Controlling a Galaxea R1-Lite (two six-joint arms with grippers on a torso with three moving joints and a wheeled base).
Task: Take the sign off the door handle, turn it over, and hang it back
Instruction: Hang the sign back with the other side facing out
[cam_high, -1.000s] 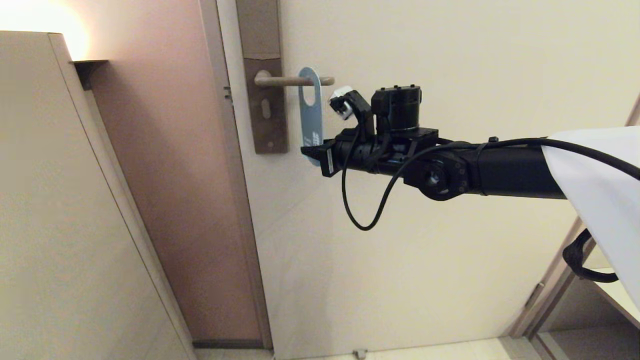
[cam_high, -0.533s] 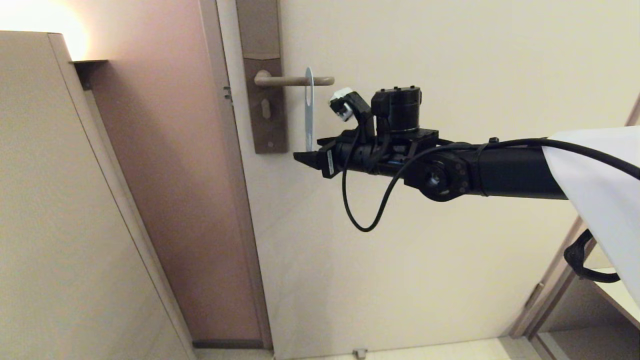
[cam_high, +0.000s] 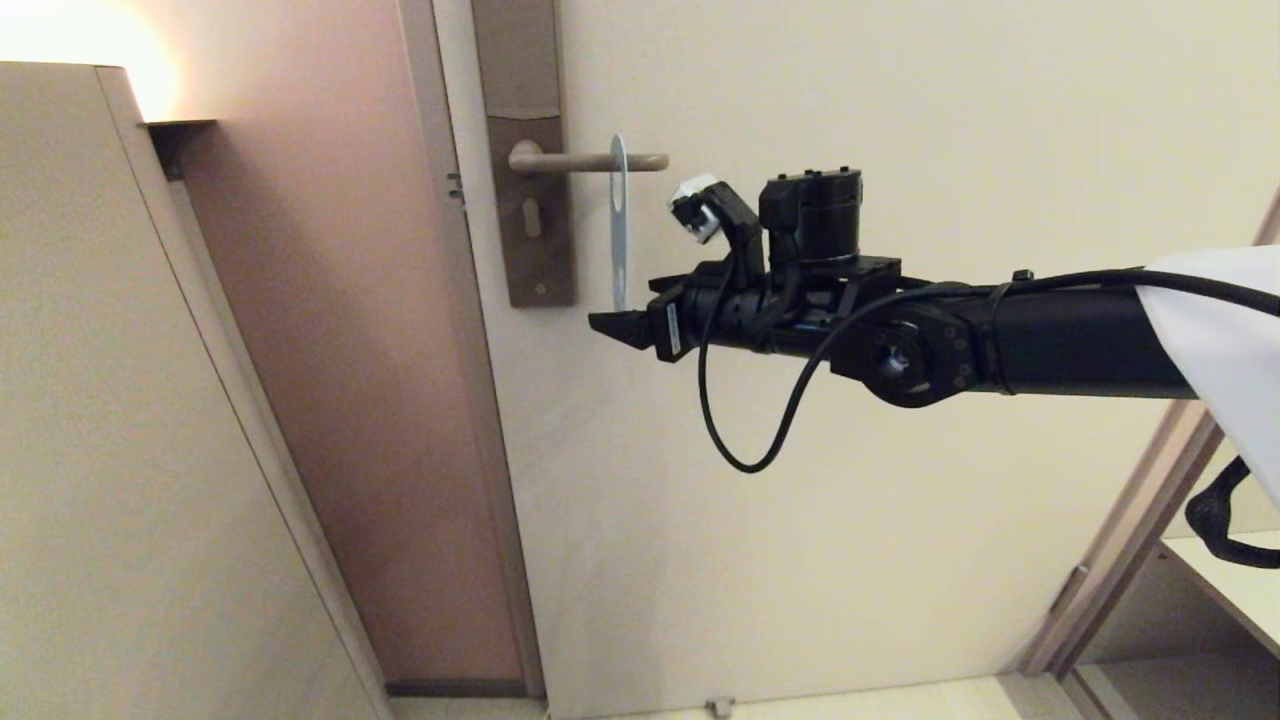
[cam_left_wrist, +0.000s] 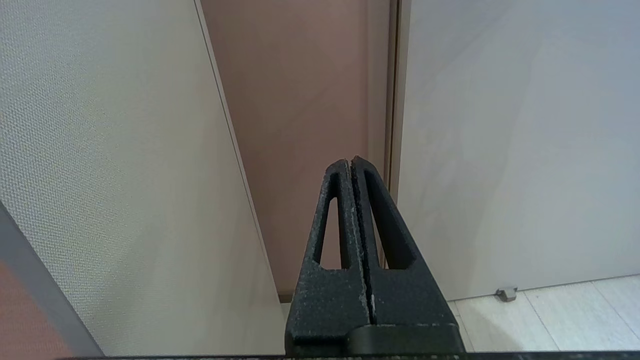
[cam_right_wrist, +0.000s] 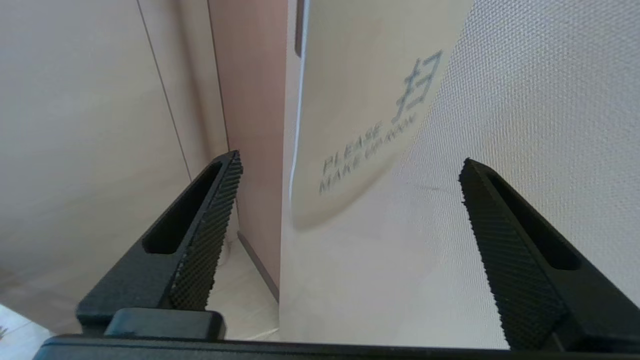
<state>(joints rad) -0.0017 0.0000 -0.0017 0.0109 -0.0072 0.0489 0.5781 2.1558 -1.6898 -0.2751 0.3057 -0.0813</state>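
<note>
The sign (cam_high: 619, 230) hangs by its oval hole on the door handle (cam_high: 590, 160), edge-on to the head view, its lower end free. The handle is a straight beige lever on a brown backplate (cam_high: 530, 215) with a keyhole. My right gripper (cam_high: 612, 325) is open and empty, its fingers on either side of the sign's lower end. In the right wrist view the sign's white face (cam_right_wrist: 360, 100) with "PLEASE MAKE UP" lies ahead of the open right gripper (cam_right_wrist: 350, 159), untouched. My left gripper (cam_left_wrist: 351, 161) is shut and empty, low down, out of the head view.
The cream door (cam_high: 900, 120) fills the middle and right. A brown door frame strip (cam_high: 350, 350) and a beige wall panel (cam_high: 120, 450) stand to the left. A doorstop (cam_high: 718, 707) sits on the floor. A shelf (cam_high: 1220, 580) is at the lower right.
The sign turned from showing its blue face to hanging edge-on, with its lower end free of my right gripper. My right arm drew back a little to the right.
</note>
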